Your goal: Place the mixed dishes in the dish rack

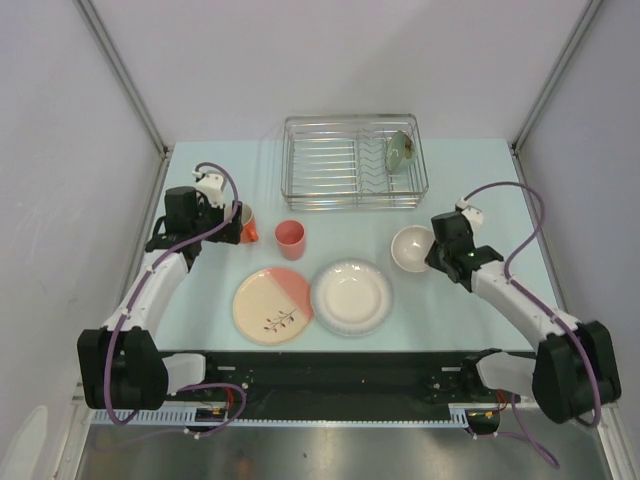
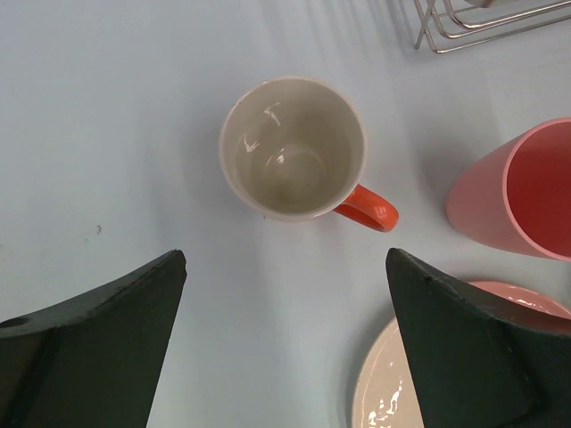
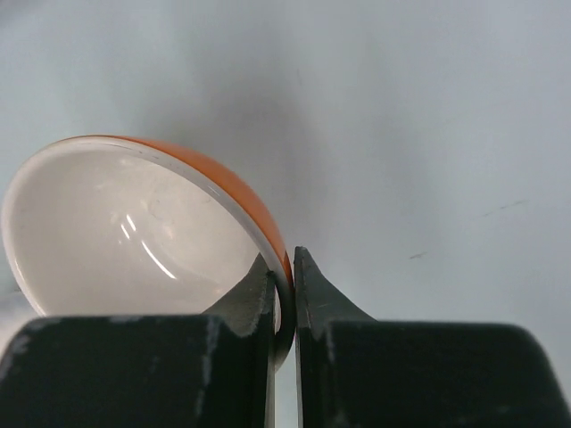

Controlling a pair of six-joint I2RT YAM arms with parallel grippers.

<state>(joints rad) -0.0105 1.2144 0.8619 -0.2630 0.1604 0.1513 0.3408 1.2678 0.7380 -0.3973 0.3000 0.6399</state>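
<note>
1. The right pincer [image 3: 284, 267] is clamped shut on the rim of the pale pink bowl [image 3: 125, 232], with one finger inside and one outside.
2. The left pincer [image 2: 285, 259] stands fully open, holding nothing.
3. The orange mug [image 2: 293, 147] stands upright on the worktop [image 2: 107, 134], just ahead of the left pincer's fingertips.
4. The small pink cup [image 2: 517, 192] stands beyond that pincer's right finger.
5. The dish rack [image 1: 355, 202] lies well beyond both pincers, with the green bowl [image 1: 400, 152] inside.

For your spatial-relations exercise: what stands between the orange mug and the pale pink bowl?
The small pink cup, upright on the table, apart from both; the top view shows it.
</note>
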